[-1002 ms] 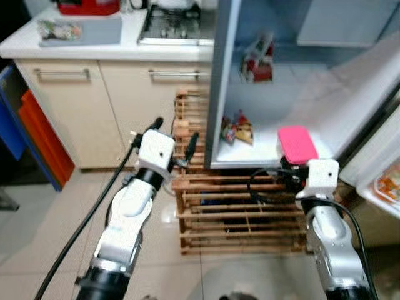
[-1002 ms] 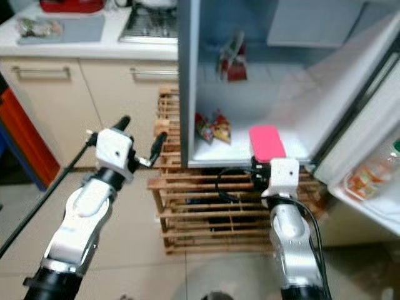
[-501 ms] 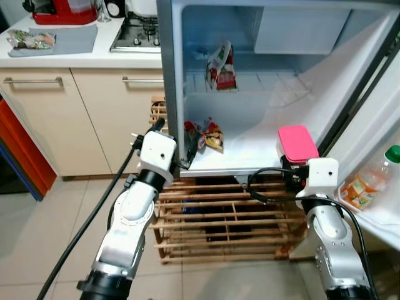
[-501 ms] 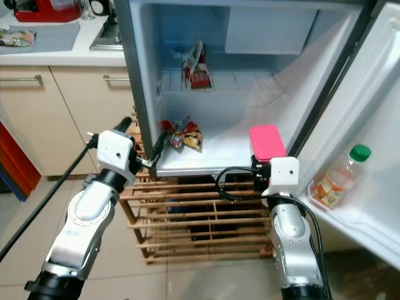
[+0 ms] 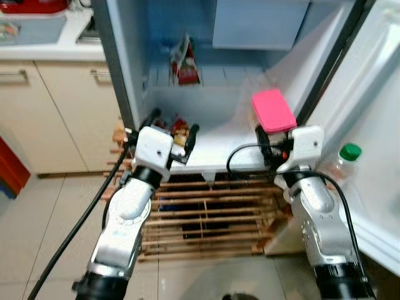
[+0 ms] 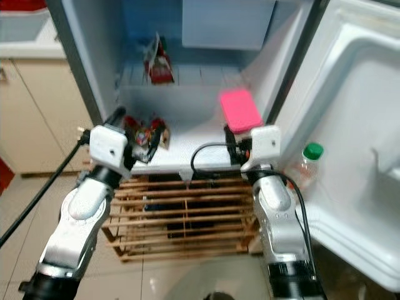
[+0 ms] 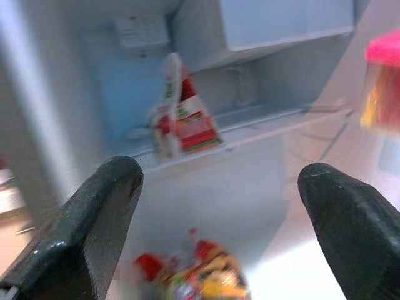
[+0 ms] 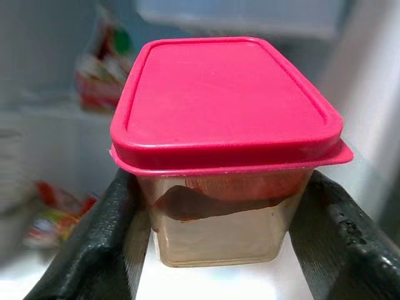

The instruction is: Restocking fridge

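White fridge stands open in front of you, wooden rack under it. Your right hand pinches the pink-lidded container by its sides, up at the fridge's bottom shelf edge. Left hand is spread, empty, near the snack packets.

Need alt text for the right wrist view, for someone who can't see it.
The right gripper clamps a clear container with a pink lid, dark food inside, between its two black fingers. Behind it, blurred, is the open fridge with colourful snack packets.
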Robot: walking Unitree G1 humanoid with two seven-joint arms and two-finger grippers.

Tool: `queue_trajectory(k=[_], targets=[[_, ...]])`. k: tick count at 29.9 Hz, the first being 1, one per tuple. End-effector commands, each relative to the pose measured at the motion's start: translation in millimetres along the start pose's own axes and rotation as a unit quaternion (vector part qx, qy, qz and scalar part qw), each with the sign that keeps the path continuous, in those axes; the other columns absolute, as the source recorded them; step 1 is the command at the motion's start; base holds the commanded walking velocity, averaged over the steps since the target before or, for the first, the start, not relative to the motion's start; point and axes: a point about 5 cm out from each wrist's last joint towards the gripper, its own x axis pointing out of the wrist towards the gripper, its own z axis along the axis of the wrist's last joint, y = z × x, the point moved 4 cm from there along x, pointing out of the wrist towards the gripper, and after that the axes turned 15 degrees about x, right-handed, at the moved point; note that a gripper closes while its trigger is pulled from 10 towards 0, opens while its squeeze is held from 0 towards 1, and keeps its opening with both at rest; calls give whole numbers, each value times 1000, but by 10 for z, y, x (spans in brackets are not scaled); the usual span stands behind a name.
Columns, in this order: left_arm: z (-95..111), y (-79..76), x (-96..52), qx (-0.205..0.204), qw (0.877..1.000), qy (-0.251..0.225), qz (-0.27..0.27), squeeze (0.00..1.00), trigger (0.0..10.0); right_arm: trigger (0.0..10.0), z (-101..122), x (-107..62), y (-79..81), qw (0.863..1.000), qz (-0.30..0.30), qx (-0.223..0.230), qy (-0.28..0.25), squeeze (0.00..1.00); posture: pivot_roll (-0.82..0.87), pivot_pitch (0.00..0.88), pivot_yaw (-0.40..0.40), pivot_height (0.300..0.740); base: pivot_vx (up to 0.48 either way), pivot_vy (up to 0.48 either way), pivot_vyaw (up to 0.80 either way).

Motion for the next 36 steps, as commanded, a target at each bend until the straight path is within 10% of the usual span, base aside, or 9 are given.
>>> queue_trajectory(k=[1,36], targets=[[10,35,-16,9,1000,4,4,0,10000,0,-8,47,39,1000,8,8,7,0,16,0,-47,740,0,0,0],[265,77,-53,39,999,-34,0,0,10000,0,-104,277,347,998,55,38,14,0,54,0,-46,740,0,234,0]])
